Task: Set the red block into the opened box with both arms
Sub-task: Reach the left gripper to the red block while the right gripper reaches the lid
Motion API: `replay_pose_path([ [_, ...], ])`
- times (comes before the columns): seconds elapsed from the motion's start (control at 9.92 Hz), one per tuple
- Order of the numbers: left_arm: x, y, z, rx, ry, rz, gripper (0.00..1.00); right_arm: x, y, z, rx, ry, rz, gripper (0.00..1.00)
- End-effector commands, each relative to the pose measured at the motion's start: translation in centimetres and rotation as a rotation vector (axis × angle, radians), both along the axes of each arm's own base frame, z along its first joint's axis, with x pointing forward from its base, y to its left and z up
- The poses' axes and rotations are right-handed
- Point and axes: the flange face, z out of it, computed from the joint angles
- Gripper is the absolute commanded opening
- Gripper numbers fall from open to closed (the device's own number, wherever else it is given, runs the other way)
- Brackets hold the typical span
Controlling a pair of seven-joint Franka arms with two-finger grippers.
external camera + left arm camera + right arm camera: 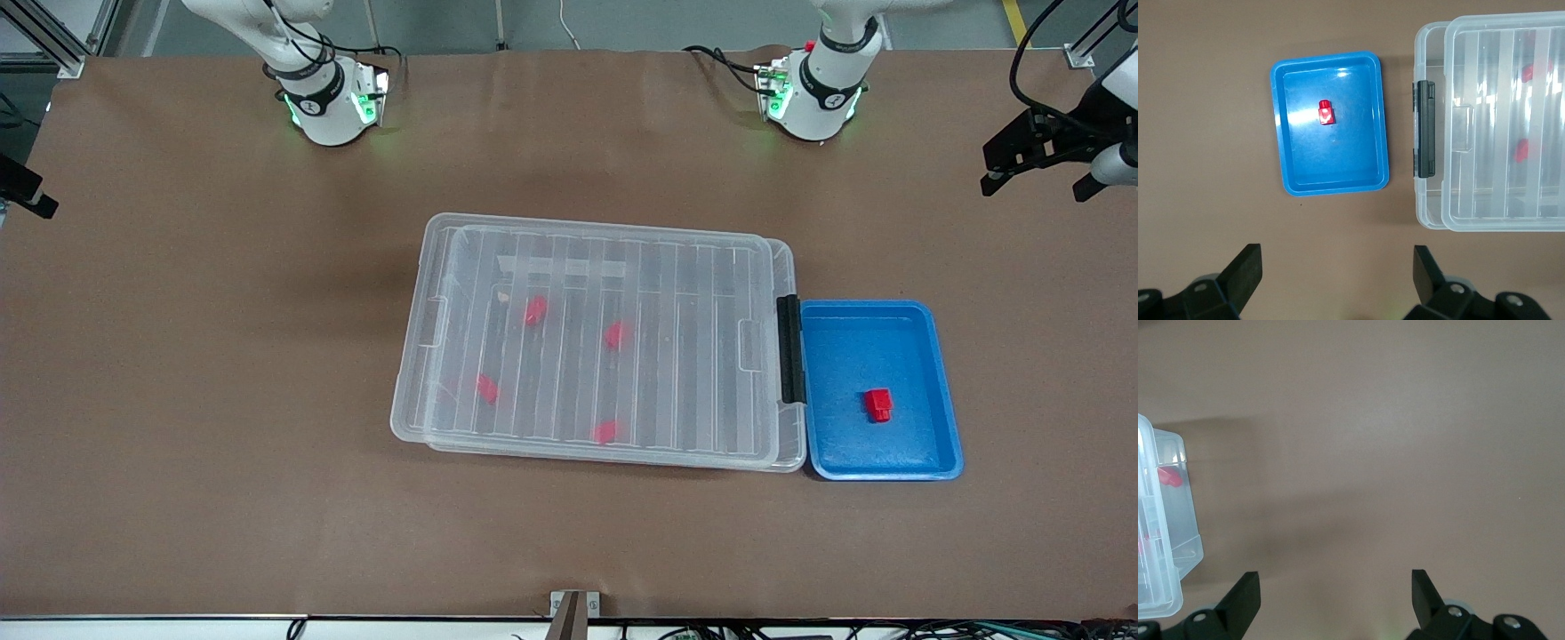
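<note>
Front view: I see the red block [878,404] in the blue tray [942,391], stub toward six o'clock. Left gripper [1338,273] and right gripper [1336,595] gape wide, holding nothing.

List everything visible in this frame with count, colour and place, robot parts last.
Clear plastic rectangular box: one, transparent, mid-table, ribbed transparent lid lying on it, slightly offset.
Black clip: one, on the box's short side beside the blue tray.
Small red plastic blocks under the lid: four, scattered inside the box.
Shallow blue plastic tray: one, beside the box toward the left arm's end of the table.
Tiny red plastic block with a stub: one, in the blue tray.
Brown table cover: one, across the table.
Left tool: black, open, above bare table by the tray.
Right tool: black, open, above bare table by the box's corner.
</note>
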Motion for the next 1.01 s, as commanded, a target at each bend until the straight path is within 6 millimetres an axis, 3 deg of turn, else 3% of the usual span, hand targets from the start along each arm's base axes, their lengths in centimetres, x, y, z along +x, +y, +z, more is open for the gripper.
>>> replay_pose_path([
  [0.0, 0.1, 0.1, -0.9, 0.006, 0.035, -0.016, 1.00, 0.0, -0.1, 0.4, -0.020, 0.008, 0.012, 1.00],
  [0.2, 2.4, 0.4, -3.4, 0.004, 0.074, -0.018, 1.00, 0.0, 0.0, 0.4, -0.015, 0.009, 0.012, 1.00],
  [0.4, 5.6, 0.4, -7.8, -0.001, 0.096, -0.016, 1.00, 0.2, 1.1, 0.1, -0.004, 0.017, 0.032, 1.00],
  [0.5, 7.4, 1.8, -11.2, -0.005, 0.114, 0.007, 1.00, 0.6, 5.1, -0.4, -0.007, 0.028, 0.099, 1.00],
  [0.61, 9.1, 3.5, -16.0, -0.009, 0.125, 0.033, 1.00, 0.9, 9.3, -1.5, -0.008, 0.049, 0.165, 1.00],
  [0.91, 11.1, 5.1, -28.4, 0.006, 0.050, 0.037, 1.00, 6.8, 22.2, -13.0, 0.040, 0.131, 0.195, 1.00],
])
